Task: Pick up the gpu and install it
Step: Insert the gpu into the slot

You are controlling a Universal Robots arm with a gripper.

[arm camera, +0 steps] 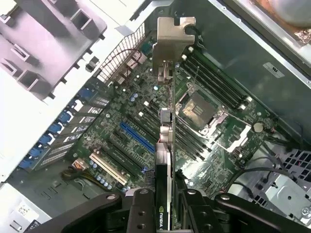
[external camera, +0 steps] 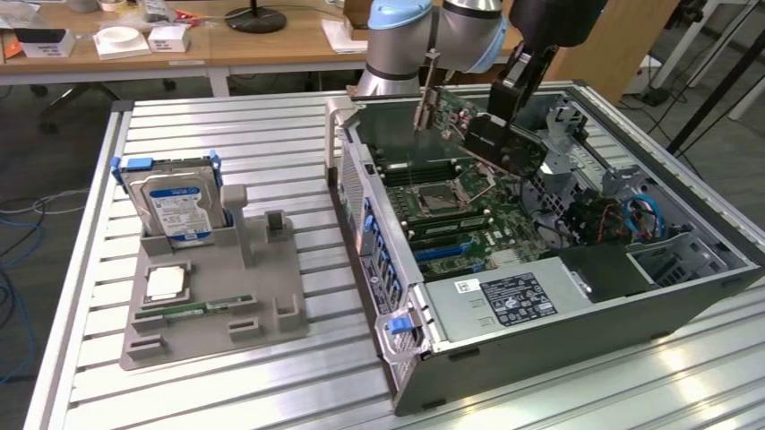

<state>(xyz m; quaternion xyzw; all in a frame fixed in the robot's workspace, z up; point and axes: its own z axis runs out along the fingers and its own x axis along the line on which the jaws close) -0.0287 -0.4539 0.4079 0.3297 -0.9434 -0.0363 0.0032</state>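
Above the open computer case, my claw pinches the gpu, which hangs tilted, clear of the motherboard. Reading it from the exterior view's left: silver bracket, green board edge, then near-black body.

Wrist view has the card edge-on, with fingers pressed on both faces. From outside I find the fingertips hard to separate from the dark card, and the arm is cut off at the frame top.

Containers, left first:
- Grey tray on the desk holds an upright hard drive, a processor chip and a memory stick.
- The case holds the motherboard, the CPU socket and a labelled power supply.
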